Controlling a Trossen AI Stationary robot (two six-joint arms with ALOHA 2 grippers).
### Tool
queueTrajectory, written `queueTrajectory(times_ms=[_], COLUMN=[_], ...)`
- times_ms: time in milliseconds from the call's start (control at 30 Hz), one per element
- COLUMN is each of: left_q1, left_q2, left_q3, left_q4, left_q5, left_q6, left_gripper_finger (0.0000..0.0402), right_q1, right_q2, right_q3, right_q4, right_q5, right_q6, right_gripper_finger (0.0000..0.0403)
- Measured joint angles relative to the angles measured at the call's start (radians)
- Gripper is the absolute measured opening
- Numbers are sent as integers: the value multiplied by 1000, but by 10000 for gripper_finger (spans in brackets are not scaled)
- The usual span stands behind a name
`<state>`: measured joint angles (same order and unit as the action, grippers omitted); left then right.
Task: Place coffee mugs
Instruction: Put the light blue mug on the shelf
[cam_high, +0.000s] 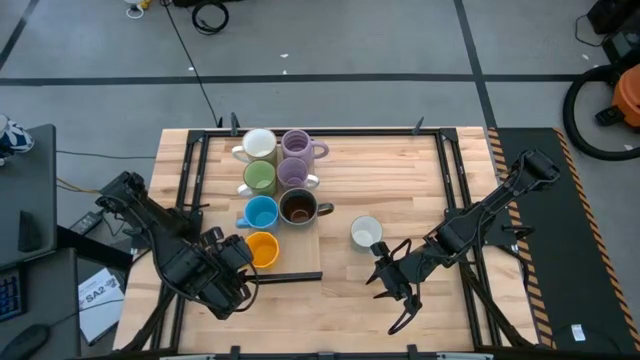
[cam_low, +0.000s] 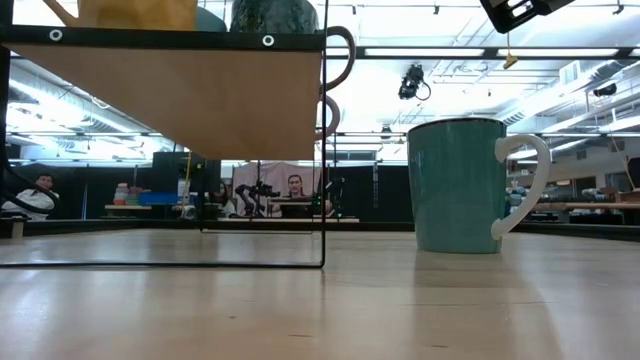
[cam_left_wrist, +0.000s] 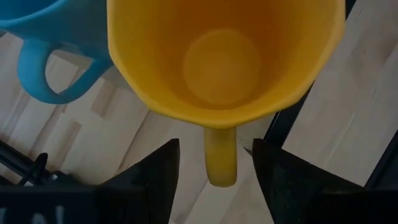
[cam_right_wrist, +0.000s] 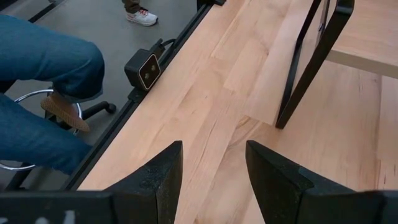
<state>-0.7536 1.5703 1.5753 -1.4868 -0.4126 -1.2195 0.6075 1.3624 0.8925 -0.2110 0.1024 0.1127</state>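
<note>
A raised wooden shelf (cam_high: 340, 170) on a black frame carries several coffee mugs: white (cam_high: 259, 143), two purple (cam_high: 297, 146), green (cam_high: 259, 177), blue (cam_high: 261, 212), dark brown (cam_high: 298, 207) and yellow (cam_high: 262, 248). The yellow mug (cam_left_wrist: 224, 56) stands upright on the shelf's near left corner. My left gripper (cam_left_wrist: 214, 148) is open, one finger on each side of its handle (cam_left_wrist: 221, 155), with a gap showing on both sides. Another mug (cam_high: 366, 233), white from above and teal-sided in the low view (cam_low: 460, 185), stands upright on the table. My right gripper (cam_high: 385, 298) hovers open nearer the front edge with nothing between its fingers.
The shelf's black frame posts (cam_right_wrist: 311, 68) and a black bar (cam_high: 290, 277) stand on the table near both grippers. A small camera (cam_right_wrist: 144, 70) sits at the table's edge. A seated person's legs (cam_right_wrist: 43, 81) show beyond that edge. Bare wood (cam_high: 330, 315) lies along the front.
</note>
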Motion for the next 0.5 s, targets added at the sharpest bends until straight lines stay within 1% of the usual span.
queueTrajectory(times_ms=[200,333,500], left_q1=[0,-1,-5], left_q2=[-20,-56,-99], left_q3=[8,23,56], left_q4=[-4,-6,-6], left_q5=[0,-1,-1], left_q6=[0,0,0], left_gripper_finger=[207,207,206], right_q1=[0,0,0], right_q2=[0,-1,-14], right_q3=[0,0,1], right_q4=[2,22,37], right_q5=[0,0,0], right_q6=[4,48,60], right_gripper_finger=[181,181,181])
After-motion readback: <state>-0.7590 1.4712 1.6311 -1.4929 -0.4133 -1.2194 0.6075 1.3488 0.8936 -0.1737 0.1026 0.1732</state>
